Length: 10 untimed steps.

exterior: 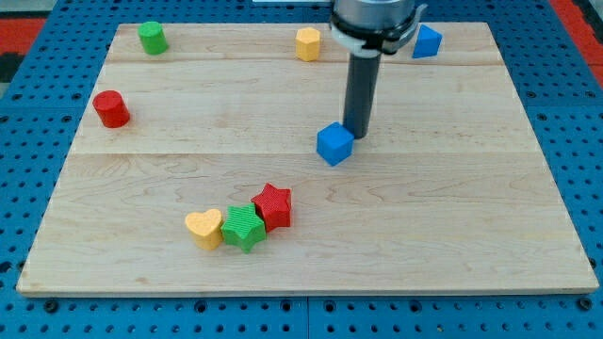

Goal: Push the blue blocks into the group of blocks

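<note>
— Going from the board's left edge, what lies where?

— A red cylinder (111, 109) and green cylinder (152, 38) sit near the top-left corner. Near the bottom edge huddle the yellow heart (203, 228), green star (244, 227) and red star (273, 206) — the group. The blue cube (334, 144) sits mid-board, the tip (356, 133) touching its upper-right side. A blue wedge-like block (427, 42) waits at the top-right.

— Fingers?

— None; just a rod. It should drive down-left through the cube's centre.
</note>
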Each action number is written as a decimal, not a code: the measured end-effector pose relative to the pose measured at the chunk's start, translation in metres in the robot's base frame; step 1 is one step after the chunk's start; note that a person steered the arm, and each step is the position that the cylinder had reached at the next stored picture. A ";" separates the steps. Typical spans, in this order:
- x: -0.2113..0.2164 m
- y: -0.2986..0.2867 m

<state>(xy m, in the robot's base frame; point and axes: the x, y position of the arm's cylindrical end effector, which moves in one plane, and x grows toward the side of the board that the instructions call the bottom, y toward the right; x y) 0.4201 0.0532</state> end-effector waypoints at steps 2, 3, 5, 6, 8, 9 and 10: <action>0.052 -0.066; 0.030 -0.016; -0.125 0.131; -0.207 0.210; -0.196 0.133; -0.155 0.068; -0.124 0.011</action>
<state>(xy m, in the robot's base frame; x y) 0.2958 0.0647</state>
